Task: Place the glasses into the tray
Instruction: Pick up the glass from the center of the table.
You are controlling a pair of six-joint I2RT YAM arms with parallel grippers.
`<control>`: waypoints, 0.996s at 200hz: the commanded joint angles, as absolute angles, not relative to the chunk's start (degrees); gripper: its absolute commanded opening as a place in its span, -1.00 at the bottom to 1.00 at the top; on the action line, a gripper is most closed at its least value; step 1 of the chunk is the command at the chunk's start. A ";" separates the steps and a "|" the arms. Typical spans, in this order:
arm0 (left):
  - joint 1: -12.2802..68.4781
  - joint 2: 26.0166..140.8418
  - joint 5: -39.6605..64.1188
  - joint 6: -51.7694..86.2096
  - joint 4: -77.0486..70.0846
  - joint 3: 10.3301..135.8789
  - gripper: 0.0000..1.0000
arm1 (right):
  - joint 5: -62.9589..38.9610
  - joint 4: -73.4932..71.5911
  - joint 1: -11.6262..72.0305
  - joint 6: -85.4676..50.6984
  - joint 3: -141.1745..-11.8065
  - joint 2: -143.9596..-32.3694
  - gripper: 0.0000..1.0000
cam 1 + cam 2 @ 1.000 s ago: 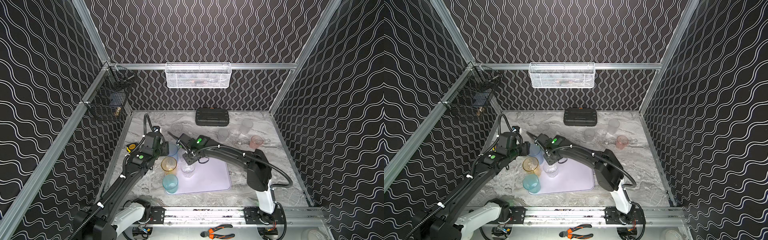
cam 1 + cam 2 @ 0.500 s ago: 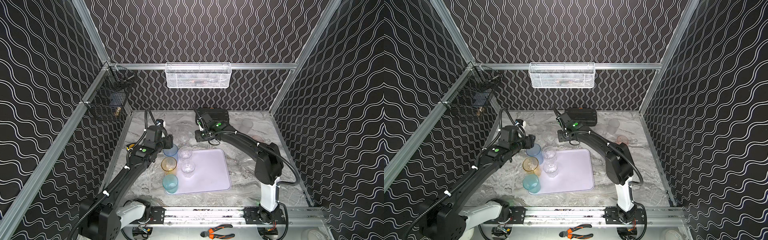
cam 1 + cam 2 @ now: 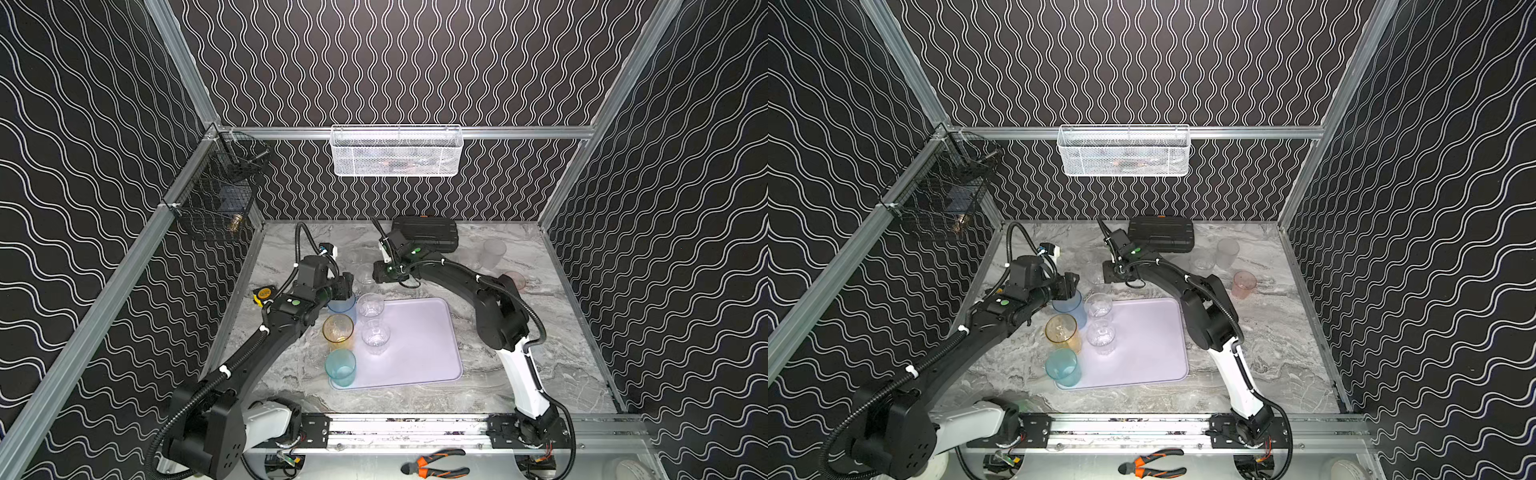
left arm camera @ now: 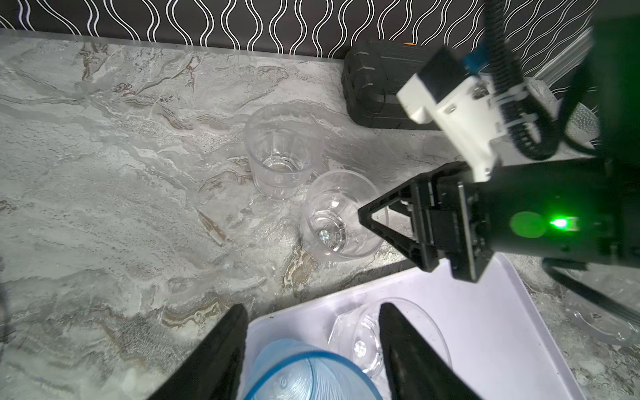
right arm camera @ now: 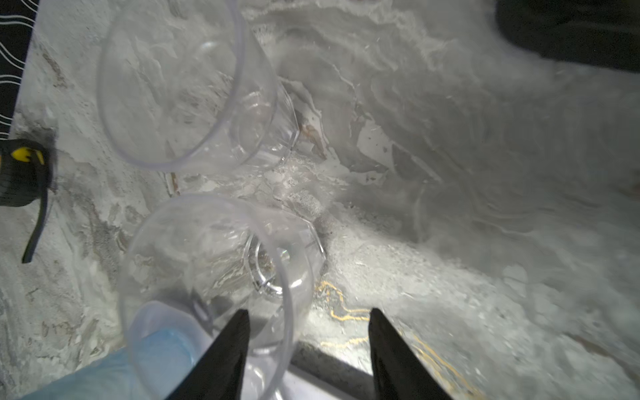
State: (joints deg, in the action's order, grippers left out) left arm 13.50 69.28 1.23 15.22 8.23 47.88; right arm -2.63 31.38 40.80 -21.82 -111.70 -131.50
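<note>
Hovering over the blue glass (image 4: 304,374) at the tray's (image 3: 415,345) far corner, our left gripper (image 4: 311,308) may tip it; our right gripper (image 5: 308,311), fingers (image 5: 225,346) spread and empty, may knock the clear glass (image 5: 214,263) on the table (image 3: 519,374).

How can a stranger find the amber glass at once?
Find the pale lilac tray on the marble table. Three tall coloured glasses stand in a row along its side nearest the left arm. The amber glass is the middle one, between the blue glass and the teal glass.
</note>
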 commanded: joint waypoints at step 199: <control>13.45 65.08 -0.65 14.64 10.46 49.99 0.28 | 11.33 39.41 40.60 -13.60 -111.27 -122.54 -0.88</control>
State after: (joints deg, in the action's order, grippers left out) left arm 13.50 65.91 0.36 14.85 8.69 48.84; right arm 8.75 37.50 40.66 -14.31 -112.79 -125.67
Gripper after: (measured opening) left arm 0.643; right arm 0.092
